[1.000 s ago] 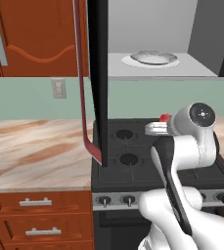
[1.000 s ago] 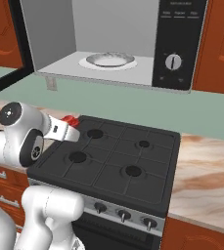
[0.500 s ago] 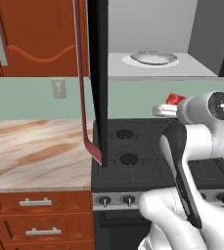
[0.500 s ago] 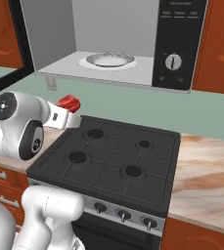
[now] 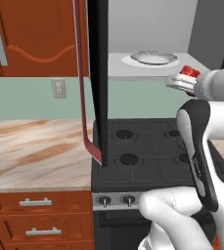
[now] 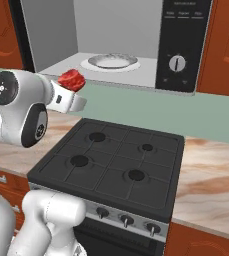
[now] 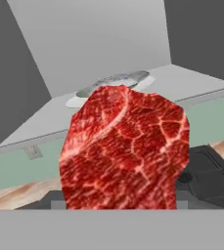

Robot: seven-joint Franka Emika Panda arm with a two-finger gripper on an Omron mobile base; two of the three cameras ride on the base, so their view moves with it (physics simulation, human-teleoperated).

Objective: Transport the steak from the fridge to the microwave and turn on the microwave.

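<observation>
Above the black stove (image 6: 111, 160), the steak (image 6: 71, 80) sits pinched in the gripper (image 6: 68, 89), whose fingers are closed on it from below so the meat rides clear of the burners. It is held about level with the floor of the microwave (image 6: 136, 45), just outside the opening, which suits a straight push inward toward the round plate (image 6: 109, 61). The microwave door (image 5: 100, 73) stands swung wide open, edge-on in the left base view, leaving the way free. Beside the cavity, the control dial (image 6: 176, 63) waits for the later step, by my reading.
</observation>
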